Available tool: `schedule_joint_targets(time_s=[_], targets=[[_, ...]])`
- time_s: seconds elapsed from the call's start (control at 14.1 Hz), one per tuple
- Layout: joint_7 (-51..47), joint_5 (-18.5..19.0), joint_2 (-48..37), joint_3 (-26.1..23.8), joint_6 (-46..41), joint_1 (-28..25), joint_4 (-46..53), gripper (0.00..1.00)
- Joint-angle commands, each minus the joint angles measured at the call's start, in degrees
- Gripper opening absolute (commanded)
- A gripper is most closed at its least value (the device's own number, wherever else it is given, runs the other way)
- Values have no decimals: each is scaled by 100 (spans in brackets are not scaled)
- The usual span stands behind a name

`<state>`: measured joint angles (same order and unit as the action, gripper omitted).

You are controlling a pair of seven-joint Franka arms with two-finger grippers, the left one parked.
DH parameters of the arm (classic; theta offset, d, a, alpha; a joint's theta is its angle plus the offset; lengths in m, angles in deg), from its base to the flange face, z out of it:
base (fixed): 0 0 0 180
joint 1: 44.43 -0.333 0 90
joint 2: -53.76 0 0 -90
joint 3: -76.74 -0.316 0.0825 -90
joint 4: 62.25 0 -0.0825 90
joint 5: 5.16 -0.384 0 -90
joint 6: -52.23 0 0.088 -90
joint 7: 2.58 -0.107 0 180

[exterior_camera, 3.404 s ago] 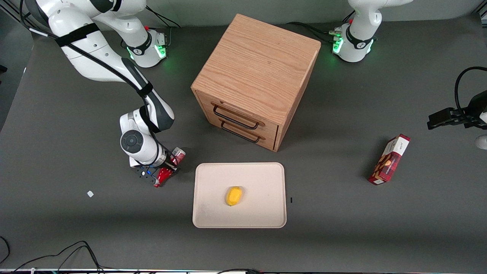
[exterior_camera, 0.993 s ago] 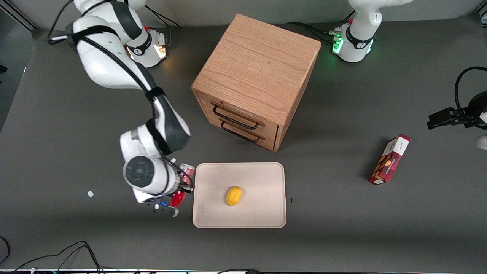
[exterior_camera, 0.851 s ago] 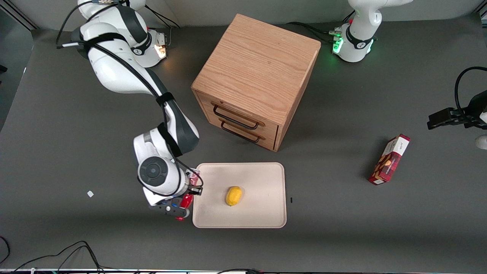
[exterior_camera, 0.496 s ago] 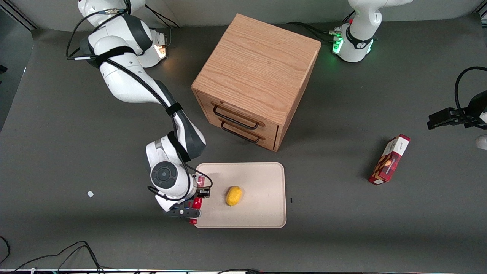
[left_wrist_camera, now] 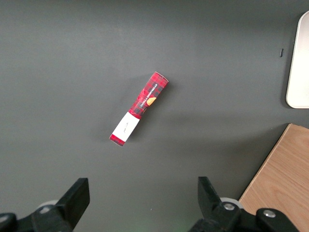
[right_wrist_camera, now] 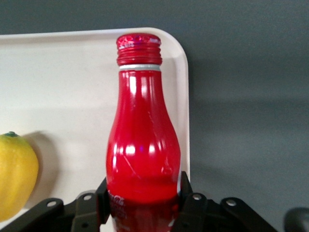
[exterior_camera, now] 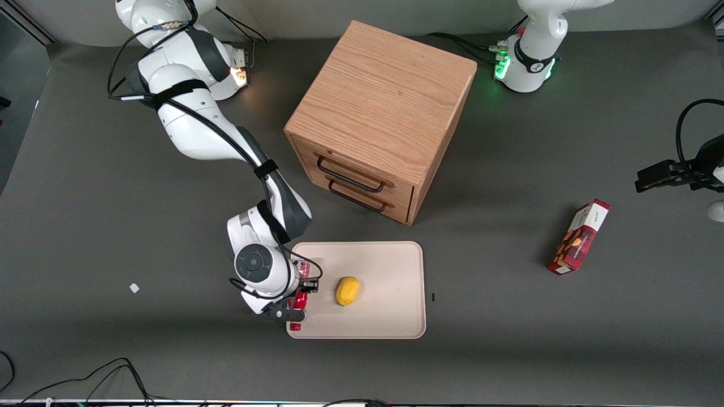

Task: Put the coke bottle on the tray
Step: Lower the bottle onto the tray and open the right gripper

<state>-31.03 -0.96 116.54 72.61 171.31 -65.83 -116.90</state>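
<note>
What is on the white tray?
A yellow lemon lies on the tray. The gripper holds the coke bottle above the tray's edge; whether the bottle touches the tray is hidden.

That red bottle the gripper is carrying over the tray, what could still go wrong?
The gripper holds the coke bottle lying sideways by its lower body, over the tray close to its rim. Released there, it might roll off onto the table or catch on the rim. The lemon lies on the tray nearby, so a rolling bottle could bump it. The smooth, glossy bottle could also slip in the gripper.
</note>
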Motion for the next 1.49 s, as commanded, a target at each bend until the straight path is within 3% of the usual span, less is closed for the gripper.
schedule_joint_targets(time_s=[0.0,0.07,0.14,1.28,1.42], targets=[[164,-139,103,9,1,22,236,0],[147,-147,103,9,114,31,201,46],[86,-156,103,26,290,5,174,99],[68,-183,33,9,283,49,130,100],[76,-349,-151,18,-6,57,139,100]])
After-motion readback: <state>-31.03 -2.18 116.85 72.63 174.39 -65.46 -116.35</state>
